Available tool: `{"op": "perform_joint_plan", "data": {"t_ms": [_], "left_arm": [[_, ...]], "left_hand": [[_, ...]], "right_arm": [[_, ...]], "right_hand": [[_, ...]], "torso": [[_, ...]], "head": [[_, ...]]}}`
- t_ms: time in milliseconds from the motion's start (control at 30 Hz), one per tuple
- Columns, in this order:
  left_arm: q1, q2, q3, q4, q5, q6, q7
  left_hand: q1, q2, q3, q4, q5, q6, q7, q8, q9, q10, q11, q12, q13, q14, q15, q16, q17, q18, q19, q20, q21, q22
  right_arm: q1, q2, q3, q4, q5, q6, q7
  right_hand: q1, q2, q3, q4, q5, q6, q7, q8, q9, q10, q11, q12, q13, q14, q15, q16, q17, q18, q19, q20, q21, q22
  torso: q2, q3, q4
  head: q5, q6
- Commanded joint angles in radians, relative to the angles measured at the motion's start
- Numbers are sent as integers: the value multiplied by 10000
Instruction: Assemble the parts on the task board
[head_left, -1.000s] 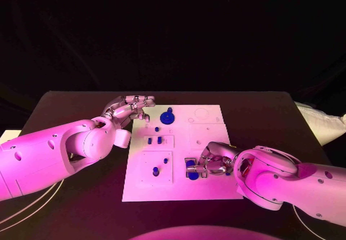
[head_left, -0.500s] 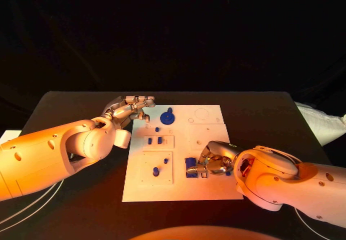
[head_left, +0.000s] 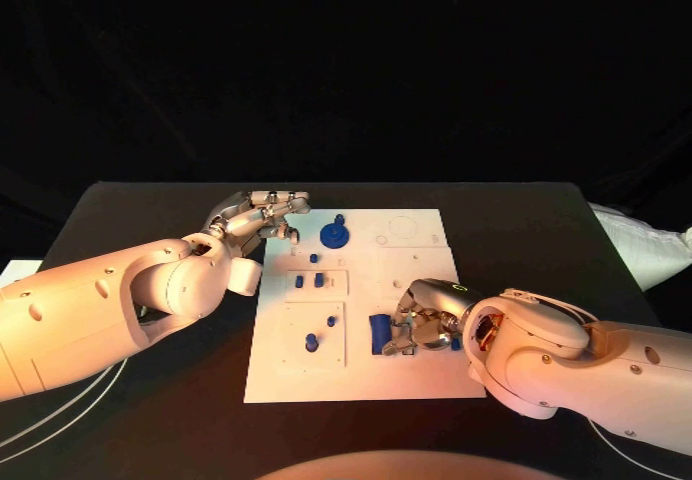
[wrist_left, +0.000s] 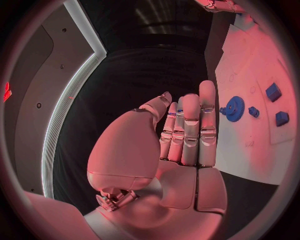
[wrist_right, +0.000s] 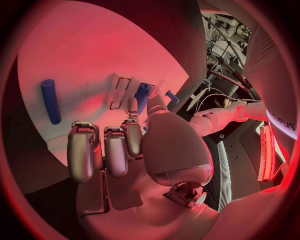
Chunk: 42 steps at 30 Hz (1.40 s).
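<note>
The right robot hand (head_left: 418, 322) is held above the near right part of the white flat task board (head_left: 418, 385), fingers curled around small blue parts (head_left: 381, 333); whether it grips one cannot be told. Risk: a tilted part may jam or slip aside, because the fingers hide its seat. The left robot hand (head_left: 260, 217) hovers open at the board's far left edge, beside the blue toothed gear (head_left: 335, 236). Recessed panels at the board's left hold blue pegs (head_left: 312, 343).
</note>
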Motion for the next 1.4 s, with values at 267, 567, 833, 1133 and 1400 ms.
{"op": "perform_joint_plan", "data": {"t_ms": [267, 567, 833, 1133, 1400], "left_arm": [[0, 12, 8, 4, -25, 178, 45], [0, -8, 7, -1, -25, 165, 41], [-1, -17, 7, 22, -25, 156, 48], [-9, 34, 7, -8, -25, 188, 41], [-21, 43, 7, -31, -25, 199, 34]], "left_hand": [[91, -26, -60, -16, 48, -86, 17, 59, 1, -53, -7, 35, -15, -66, 5, 53, -9, 190, 70, 10, -53, -9], [91, -26, -60, -16, 48, -86, 17, 59, 1, -53, -7, 35, -15, -66, 5, 53, -9, 190, 70, 10, -53, -9], [91, -26, -60, -16, 48, -86, 17, 59, 1, -53, -7, 35, -15, -66, 5, 53, -9, 190, 70, 10, -53, -9], [91, -26, -60, -16, 48, -86, 17, 59, 1, -53, -7, 35, -15, -66, 5, 53, -9, 190, 70, 10, -53, -9], [91, -26, -60, -16, 48, -86, 17, 59, 1, -53, -7, 35, -15, -66, 5, 53, -9, 190, 70, 10, -53, -9]], "right_arm": [[-38, -220, -10, 98, -160, 42, -25], [432, -1531, 40, 610, 1077, -106, 415], [830, -2540, 23, 621, 498, 356, 576], [800, -2668, -50, 429, -344, 999, 227], [630, -2510, -80, 264, -742, 1487, 5]], "right_hand": [[-176, 736, -212, 423, 494, -13, 20, -103, 25, 38, -38, -106, -116, 834, -17, 12, 1440, -155, 171, -81, 2, 67], [-549, 526, -594, 695, 1415, -299, 120, -303, 55, -125, 47, -389, -262, 842, 40, 40, 1510, -137, 128, -31, -58, -13], [260, 892, -97, 243, 1341, -894, 441, -974, -350, -426, 300, -935, -591, 866, 260, 118, 1671, -155, 132, 153, -27, 57], [-233, 900, -176, 597, 1244, -384, 332, -918, -446, -322, 242, -841, -512, 849, 241, 80, 1606, -145, 125, 186, -24, 66], [-483, 712, -319, 797, 1300, -146, 248, -876, -398, -305, 170, -868, -504, 842, 175, 59, 1578, -139, 111, 125, -43, 41]], "torso": [[0, 2, 3], [-3, -8, -3], [10, 8, -20], [-8, 2, 1], [4, -2, 1]], "head": [[-17, 29], [-110, 30], [-212, 82], [-336, 88], [-350, 89]]}}
